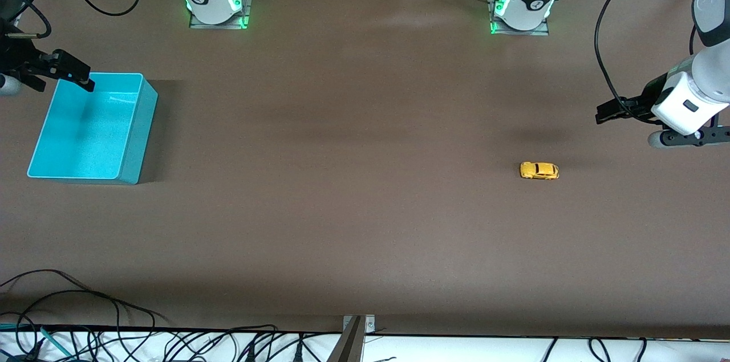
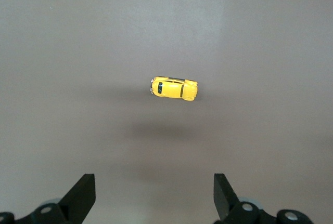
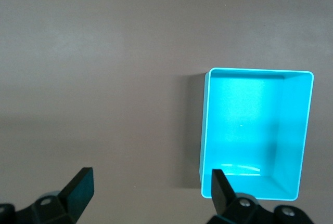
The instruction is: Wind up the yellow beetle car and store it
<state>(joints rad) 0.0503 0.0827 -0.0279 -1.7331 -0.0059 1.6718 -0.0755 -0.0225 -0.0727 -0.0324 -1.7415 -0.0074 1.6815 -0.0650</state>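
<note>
Spanning nearly the whole front frame is the brown bench (image 1: 353,122), with both arm bases lit green along the top edge.

Next biggest thing is the turquoise bin (image 1: 85,128), sitting at the left of the front frame, toward the right arm's end of the bench. It's open-topped and looks like it's got nothing in it. The right wrist view shows it too, lower right of that picture, straight down into it.

The right tool (image 1: 74,74) hangs over the upper corner of the bin at the far left edge of the front frame, fingers spread wide and holding nothing.

The left tool (image 1: 613,111) is up in the air at the right edge of the front frame, over bare bench, fingers also spread wide, nothing between them. In its wrist view both black fingertips poke in at the bottom corners, well apart.

Smallest of all, the car (image 1: 539,170): tiny yellow beetle, on its wheels, on the bench, right of centre in the front frame, well apart from the bin, and near the middle of the left wrist view.
</note>
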